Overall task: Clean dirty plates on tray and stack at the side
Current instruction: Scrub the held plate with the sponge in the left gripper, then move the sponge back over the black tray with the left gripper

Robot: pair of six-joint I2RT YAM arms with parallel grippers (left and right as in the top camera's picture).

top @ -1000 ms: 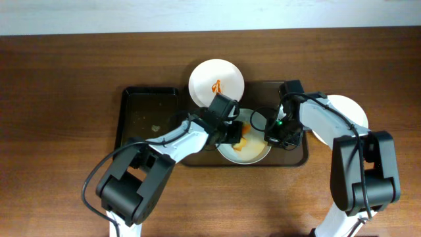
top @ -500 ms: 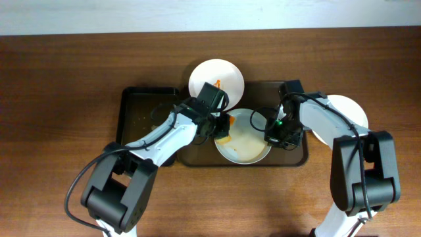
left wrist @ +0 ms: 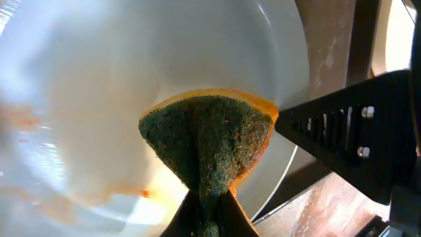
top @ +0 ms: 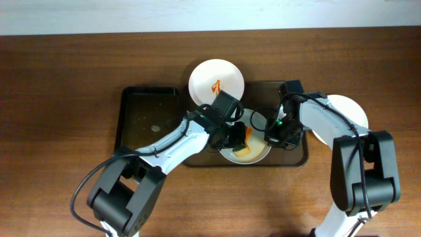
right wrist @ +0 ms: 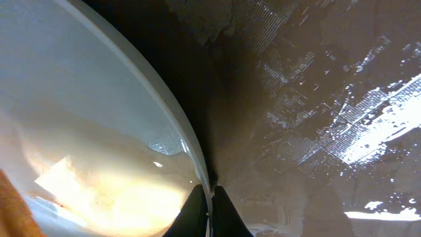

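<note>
A pale plate (top: 258, 153) lies on the brown tray (top: 297, 157). My left gripper (top: 238, 139) is shut on a green-and-yellow sponge (top: 243, 151) stained orange and holds it just above this plate. The left wrist view shows the sponge (left wrist: 207, 138) above the smeared plate (left wrist: 131, 79). My right gripper (top: 273, 135) is shut on the plate's right rim, which also shows in the right wrist view (right wrist: 209, 194). A second plate (top: 216, 80) with an orange squiggle sits at the tray's back edge. A plain white plate (top: 345, 113) lies on the table to the right.
A smaller black tray (top: 141, 118) with crumbs sits to the left of the brown tray. The brown tray's wet bare floor (right wrist: 316, 99) shows beside the held rim. The wooden table (top: 66, 79) extends on both sides.
My left gripper swept the sponge to the plate's left edge, then back right to its middle. Orange smears on the plate have thinned. The right arm has not moved.
</note>
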